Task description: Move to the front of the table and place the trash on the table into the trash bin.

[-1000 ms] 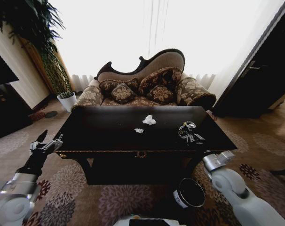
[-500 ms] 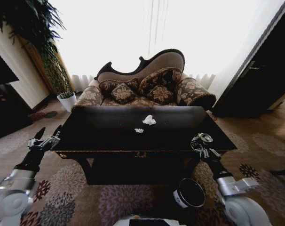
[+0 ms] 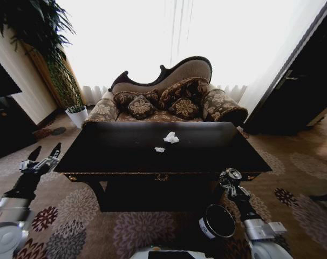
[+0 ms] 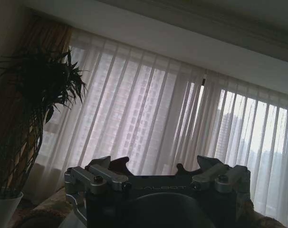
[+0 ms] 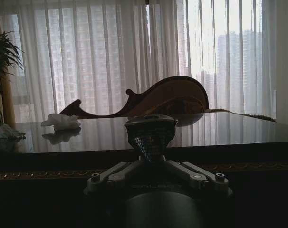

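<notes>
Head view puts the right gripper [image 3: 231, 182] off the front right corner of the table [image 3: 125, 159], above and just beyond the black trash bin [image 3: 218, 221] on the carpet, its fingers pinched on a dark drink can [image 3: 231, 175] whose pale round end faces up. From the right wrist view the can [image 5: 150, 130] stands between the fingers, in front of the table's front edge. It looks light and thin-walled, probably already dented, so a modest squeeze across its middle should hold it; its smooth metal could slip if the grip loosens while tilted. Two crumpled white paper wads remain near the middle of the tabletop, the larger wad [image 3: 171, 137] behind the smaller wad [image 3: 159, 149]; both are soft and nearly weightless and would want a pinch from above. The left gripper [image 3: 40, 163] hangs beside the table's left end with its fingers spread and nothing between them. Dark glossy wood and strong backlight from the window hide surface detail, the bin's inside is only blackness, and no plastic bottle can be made out.
</notes>
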`<state>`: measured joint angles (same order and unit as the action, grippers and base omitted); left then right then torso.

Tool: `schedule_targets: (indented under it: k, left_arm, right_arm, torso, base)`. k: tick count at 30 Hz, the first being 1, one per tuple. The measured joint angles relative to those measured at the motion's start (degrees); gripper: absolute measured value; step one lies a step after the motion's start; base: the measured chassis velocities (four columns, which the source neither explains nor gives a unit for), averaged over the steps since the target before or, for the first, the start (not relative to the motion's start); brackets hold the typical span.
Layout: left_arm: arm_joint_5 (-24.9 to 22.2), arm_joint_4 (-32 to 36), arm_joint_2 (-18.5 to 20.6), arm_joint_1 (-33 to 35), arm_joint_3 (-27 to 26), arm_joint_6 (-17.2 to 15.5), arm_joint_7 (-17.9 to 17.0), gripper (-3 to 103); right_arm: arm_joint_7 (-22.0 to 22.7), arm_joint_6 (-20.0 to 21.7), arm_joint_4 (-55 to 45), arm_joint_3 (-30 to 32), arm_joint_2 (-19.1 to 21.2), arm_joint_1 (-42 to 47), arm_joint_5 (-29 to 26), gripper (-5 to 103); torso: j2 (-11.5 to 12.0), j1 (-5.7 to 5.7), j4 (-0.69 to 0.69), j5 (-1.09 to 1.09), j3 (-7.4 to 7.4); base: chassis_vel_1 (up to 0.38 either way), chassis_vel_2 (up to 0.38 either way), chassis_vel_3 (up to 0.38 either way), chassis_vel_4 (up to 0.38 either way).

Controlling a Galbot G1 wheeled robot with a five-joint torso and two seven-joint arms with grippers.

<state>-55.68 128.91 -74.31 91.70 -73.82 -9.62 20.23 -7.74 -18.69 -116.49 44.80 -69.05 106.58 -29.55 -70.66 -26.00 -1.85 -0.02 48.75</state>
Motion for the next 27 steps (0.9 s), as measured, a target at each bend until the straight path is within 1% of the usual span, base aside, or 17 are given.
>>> schedule_targets:
  k: [3,4,5,6,7,10,12,13,15,17,18,19,20,24,25,26,27]
  left_arm:
    - [0.0,0.1,0.0,0.2,-0.1,0.0,0.0,100]
    - [0.0,0.1,0.0,0.2,-0.1,0.0,0.0,100]
    - [0.0,0.2,0.1,0.3,-0.3,0.0,0.0,100]
    - [-0.4,0.2,0.5,0.5,-0.8,0.0,0.0,100]
    - [-0.4,0.2,0.5,0.5,-0.8,0.0,0.0,100]
    - [-0.6,0.1,0.7,0.5,-1.2,0.0,0.0,100]
    - [-0.6,0.1,0.7,0.6,-1.2,0.0,0.0,100]
    - [-0.6,0.1,0.7,0.6,-1.2,0.0,0.0,100]
    - [-0.4,0.3,0.5,0.7,-1.0,0.0,0.0,100]
    - [-0.2,0.4,0.4,0.8,-0.9,-0.1,-0.1,100]
    - [0.0,0.5,0.5,0.9,-0.9,-0.2,-0.2,100]
    - [0.0,0.5,0.5,0.9,-0.9,-0.2,-0.2,100]
    - [0.1,0.6,0.5,1.0,-0.9,-0.2,-0.4,100]
    - [-0.2,1.4,0.8,1.7,-1.3,-0.2,-1.1,100]
    - [-0.2,1.4,0.8,1.7,-1.3,-0.2,-1.1,100]
    - [-0.3,1.8,1.1,2.3,-1.8,-0.3,-1.2,100]
    - [-0.4,1.9,1.2,2.5,-2.0,-0.3,-1.2,100]
  right_arm:
    - [-2.4,-2.6,7.3,-2.6,0.3,-0.6,2.1,0]
    - [-2.4,-2.6,7.3,-2.6,0.3,-0.6,2.1,0]
    - [-3.1,-3.7,11.5,-4.0,0.5,-1.5,3.2,0]
    - [-3.8,-4.8,18.7,-6.2,0.9,-3.3,5.3,0]
    - [-3.8,-4.8,18.7,-6.2,0.9,-3.3,5.3,0]
    - [-4.0,-4.3,26.2,-8.4,1.6,-6.3,6.9,0]
    - [-4.0,-4.1,29.9,-9.5,2.2,-8.4,7.9,0]
    - [-4.0,-4.1,29.9,-9.5,2.2,-8.4,7.9,0]
    - [-4.0,-4.0,35.0,-10.9,3.6,-11.6,9.4,0]
    - [-4.0,-4.4,38.1,-11.5,4.6,-13.6,10.9,0]
    - [-4.2,-5.6,41.7,-11.9,5.8,-16.2,13.1,0]
    - [-4.2,-5.6,41.7,-11.9,5.8,-16.2,13.1,0]
    - [-4.3,-6.3,44.6,-12.3,6.6,-18.0,14.1,0]
    - [-4.3,-6.8,52.4,-14.0,8.5,-22.6,14.6,0]
    - [-4.3,-6.8,52.4,-14.0,8.5,-22.6,14.6,0]
    - [-4.3,-6.9,56.8,-15.0,8.9,-25.0,14.8,0]
    - [-4.2,-6.9,57.7,-15.2,8.9,-25.6,14.8,0]
  torso:
    - [0.0,0.00,-0.01,0.00,0.00]
    - [0.0,0.00,-0.01,0.00,0.00]
    - [0.0,0.00,-0.01,0.01,0.00]
    - [0.0,0.00,-0.01,0.02,0.00]
    - [0.0,0.00,-0.01,0.02,0.00]
    - [0.0,0.00,-0.01,0.01,0.00]
    - [0.0,0.00,-0.01,0.02,0.00]
    - [0.0,0.00,-0.01,0.02,0.00]
    - [0.0,0.00,0.00,0.01,0.00]
    - [0.0,-0.01,-0.02,0.02,0.00]
    - [0.0,-0.01,-0.01,0.01,0.00]
    - [0.0,-0.01,-0.01,0.01,0.00]
    - [0.0,-0.01,0.00,0.00,0.00]
    - [0.0,-0.01,-0.01,0.01,0.01]
    - [0.0,-0.01,-0.01,0.01,0.01]
    - [0.0,-0.01,-0.02,0.00,0.00]
    - [0.0,-0.01,-0.02,0.01,0.00]
  base:
    - [0.000,0.000,0.000,0.000]
    - [0.000,0.000,0.000,0.000]
    - [0.000,0.000,0.000,0.000]
    - [0.000,0.000,0.000,0.000]
    - [0.000,0.000,0.000,0.000]
    - [0.000,0.000,0.000,0.000]
    - [0.000,0.000,0.000,0.000]
    - [0.000,0.000,0.000,0.000]
    - [0.000,0.000,0.000,0.000]
    - [0.000,0.000,0.000,0.000]
    - [0.000,0.000,0.000,0.000]
    - [0.000,0.000,0.000,0.000]
    - [0.000,0.000,0.000,0.000]
    - [0.000,0.000,0.000,0.000]
    - [0.000,0.000,0.000,0.000]
    - [0.000,0.000,0.000,0.000]
    - [0.000,0.000,0.000,0.000]
